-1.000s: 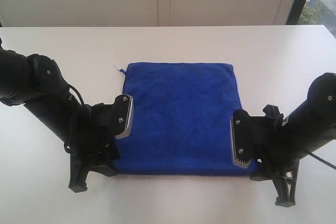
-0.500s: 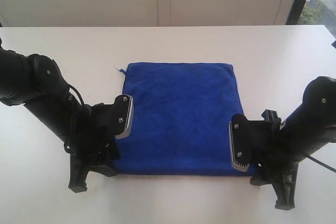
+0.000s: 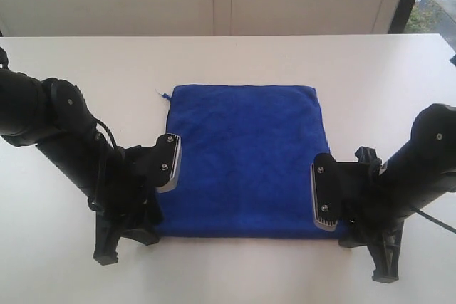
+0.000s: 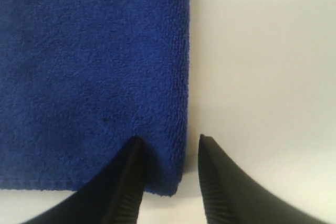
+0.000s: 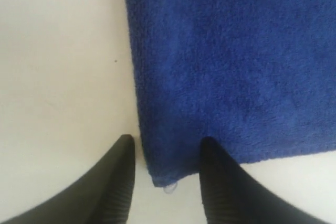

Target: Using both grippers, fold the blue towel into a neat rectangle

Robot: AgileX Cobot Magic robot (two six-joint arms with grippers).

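Two black arms crouch at the near corners of a blue towel [image 3: 246, 154] that lies flat at the centre of a white table [image 3: 370, 76], its far edge at 12 o'clock. The left gripper [image 4: 169, 138] sits at the towel's 7 o'clock corner with its jaws partly apart and astride the near edge, one over the pile and one over bare table, with nothing pinched. The right gripper [image 5: 167, 138] mirrors it at the 5 o'clock corner, jaws likewise apart around the edge and holding nothing.

The cloth looks light, soft and thoroughly limp, with a fuzzy pile that should give the pads good purchase rather than slip. It is not fragile. The thick near edge suggests it may already be doubled, though the layers cannot be counted from here.

A towel like this will probably sag in the middle between two holds and drag on the table, and any stacked layers could slide apart if only the top one is caught. The sensible holds are the two near corners (exactly where the jaws now stand). Each grip should go deep enough past the hem to trap the full thickness, and both should be raised evenly so the edge stays straight as it goes toward 12 o'clock
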